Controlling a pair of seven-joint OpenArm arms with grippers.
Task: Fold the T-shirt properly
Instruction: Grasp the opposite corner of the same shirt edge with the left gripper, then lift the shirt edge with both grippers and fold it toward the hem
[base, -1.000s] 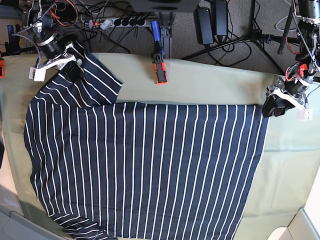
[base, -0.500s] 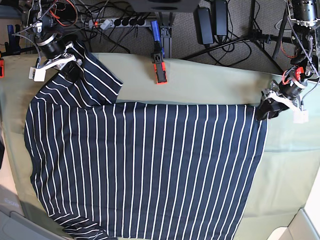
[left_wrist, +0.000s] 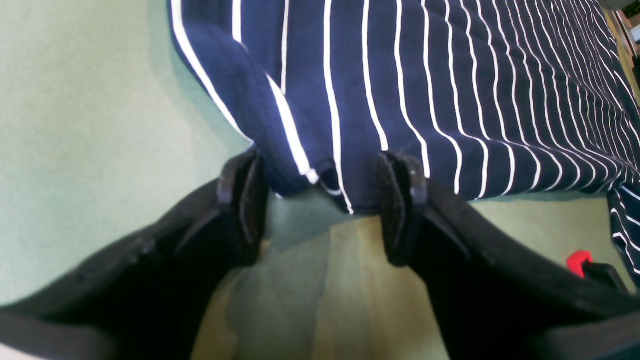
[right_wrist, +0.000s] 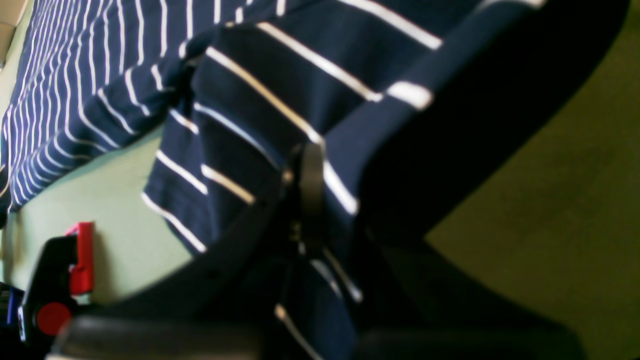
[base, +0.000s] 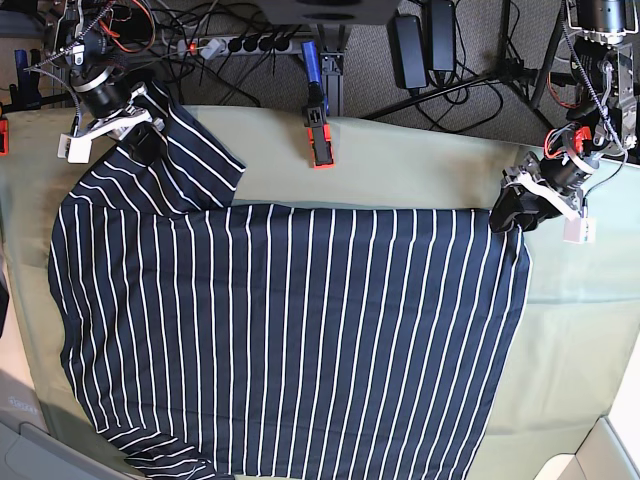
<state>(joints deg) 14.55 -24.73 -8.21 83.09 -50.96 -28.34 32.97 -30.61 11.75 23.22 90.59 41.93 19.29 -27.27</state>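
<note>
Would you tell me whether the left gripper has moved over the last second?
Yes. The left gripper has moved above the green cloth toward the orange clamp, reaching the T-shirt corner.

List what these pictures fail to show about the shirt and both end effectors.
- T-shirt: the near sleeve and hem run off the base view's bottom edge.
- Right end effector: its wrist view is blurred, and striped fabric covers the fingertips clamped on the sleeve.
- Left end effector: open around the shirt corner; how high its pads are above the green cloth is unclear.
</note>
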